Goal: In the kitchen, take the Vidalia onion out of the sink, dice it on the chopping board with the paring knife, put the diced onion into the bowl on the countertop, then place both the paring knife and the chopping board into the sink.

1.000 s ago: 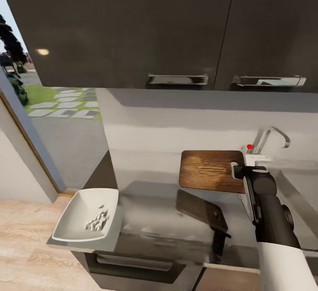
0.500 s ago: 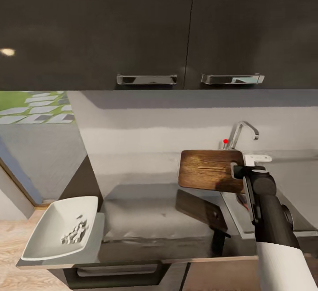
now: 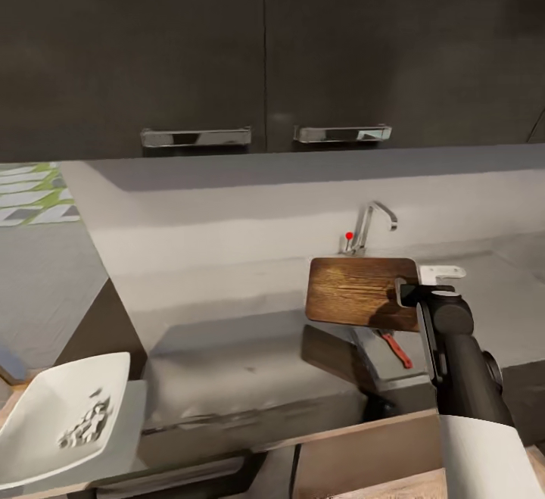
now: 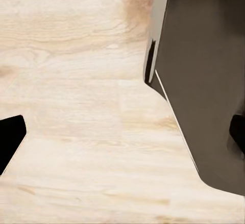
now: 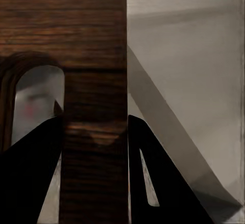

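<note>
Wooden chopping board (image 3: 359, 291), clamped in right fingers (image 5: 38, 178), now hangs above the sink (image 3: 484, 310); left fingers' state unclear.

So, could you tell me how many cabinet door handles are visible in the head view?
2. The left handle sits on the bottom edge of the left upper cabinet door, and the right handle on the neighbouring door, above the tap. Others may lie outside the view.

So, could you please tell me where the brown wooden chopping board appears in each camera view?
Head view: the brown wooden chopping board is right of centre, held above the grey steel sink by the right end effector.
Left wrist view: it looks at pale wooden floor and the robot's own dark base.
Right wrist view: the board spans the upper left, clamped between the dark fingers.
Shared landmark: the board's slot-shaped handle hole.
</note>
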Motion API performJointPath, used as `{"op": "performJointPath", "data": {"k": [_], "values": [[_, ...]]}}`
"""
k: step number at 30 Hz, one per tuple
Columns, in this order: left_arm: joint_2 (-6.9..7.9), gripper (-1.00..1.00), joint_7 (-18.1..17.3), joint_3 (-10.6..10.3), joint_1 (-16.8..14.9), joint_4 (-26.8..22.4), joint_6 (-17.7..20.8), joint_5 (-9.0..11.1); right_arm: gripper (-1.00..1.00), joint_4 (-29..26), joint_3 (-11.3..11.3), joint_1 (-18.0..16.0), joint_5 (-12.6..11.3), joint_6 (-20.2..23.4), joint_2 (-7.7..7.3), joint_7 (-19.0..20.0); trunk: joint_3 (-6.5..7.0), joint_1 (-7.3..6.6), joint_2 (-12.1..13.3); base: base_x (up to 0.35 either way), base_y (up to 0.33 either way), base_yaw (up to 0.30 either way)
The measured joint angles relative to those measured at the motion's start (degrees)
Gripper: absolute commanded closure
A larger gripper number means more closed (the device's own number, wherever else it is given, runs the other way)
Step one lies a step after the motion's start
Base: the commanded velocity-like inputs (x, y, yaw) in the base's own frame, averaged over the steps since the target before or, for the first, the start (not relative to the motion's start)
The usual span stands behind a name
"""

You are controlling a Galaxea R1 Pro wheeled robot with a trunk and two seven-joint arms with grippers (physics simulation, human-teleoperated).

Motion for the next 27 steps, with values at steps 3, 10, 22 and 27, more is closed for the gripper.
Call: {"op": "performJointPath", "data": {"k": [3,10,22,27], "values": [[0.07,-1.0,0.0,0.0,0.0,0.1,0.0,0.0,1.0,0.0,0.0,0.0,0.0,0.0,0.0,0.0,0.0,0.0,0.0,0.0,0.0,-0.281],[-1.17,-1.0,0.2,-0.1,0.0,-0.2,-4.5,0.0,1.0,0.0,0.1,0.0,-0.1,0.0,0.08,0.0,0.0,0.0,0.0,0.0,0.0,-0.281],[-1.62,-1.0,0.2,-0.2,0.0,-0.3,-5.1,-0.1,1.0,0.0,0.1,0.0,0.0,0.0,0.74,0.0,0.0,0.0,0.0,0.0,0.0,-0.265],[-2.77,-1.0,0.1,-0.2,0.1,-0.4,-5.1,-0.1,1.0,0.1,0.3,0.0,-0.7,0.0,1.54,0.1,0.0,0.0,0.0,0.0,0.0,-0.059]]}}
